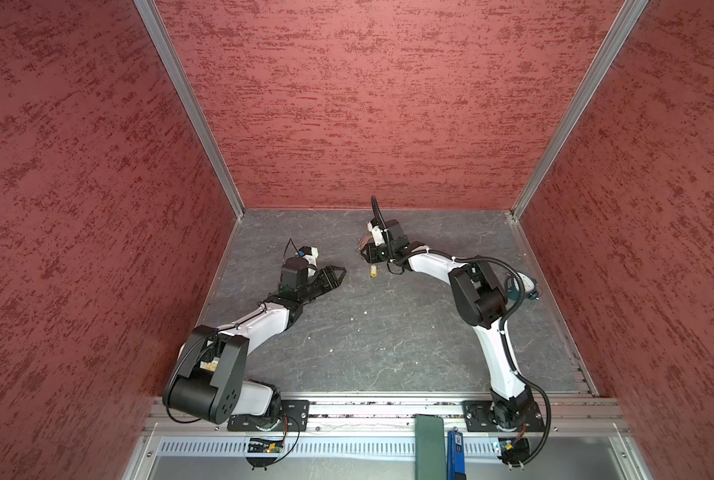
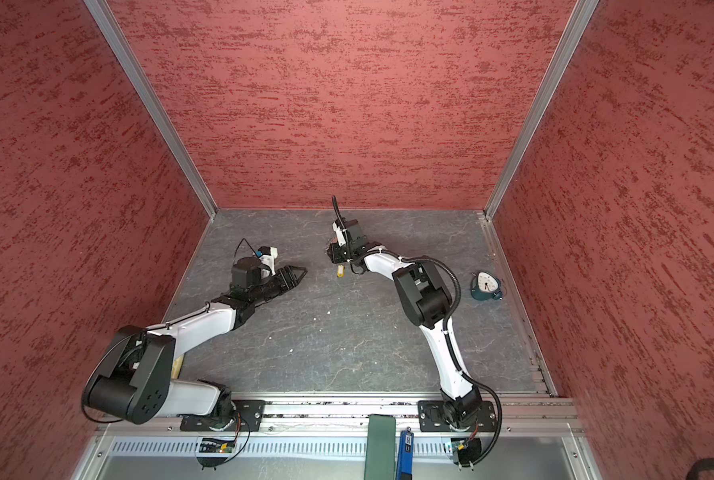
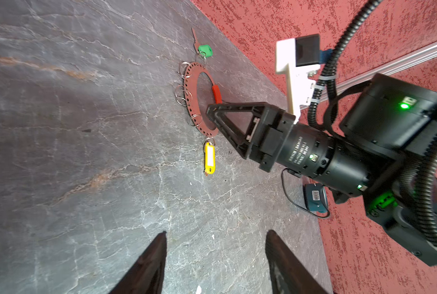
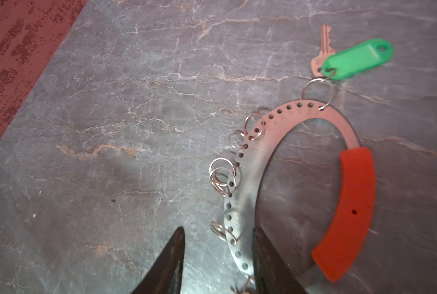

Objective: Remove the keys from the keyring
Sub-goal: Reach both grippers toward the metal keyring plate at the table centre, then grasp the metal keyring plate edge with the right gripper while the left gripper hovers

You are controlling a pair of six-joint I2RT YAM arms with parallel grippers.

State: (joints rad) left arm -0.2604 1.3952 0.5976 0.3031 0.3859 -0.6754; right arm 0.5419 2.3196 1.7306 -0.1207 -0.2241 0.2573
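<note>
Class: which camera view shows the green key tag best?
The right wrist view: the green key tag lies large and unobstructed. The left wrist view shows it small. In both top views the right arm hides it.

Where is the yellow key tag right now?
In both top views the yellow key tag lies on the table near mid-scene, just camera-side of the right hand and right of the left hand, at one end of the keyring.

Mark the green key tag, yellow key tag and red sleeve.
green key tag [image 4: 357,57], right wrist view, middle.
yellow key tag [image 3: 209,159], left wrist view, label.
red sleeve [image 4: 349,213], right wrist view, mid-curve.
</note>
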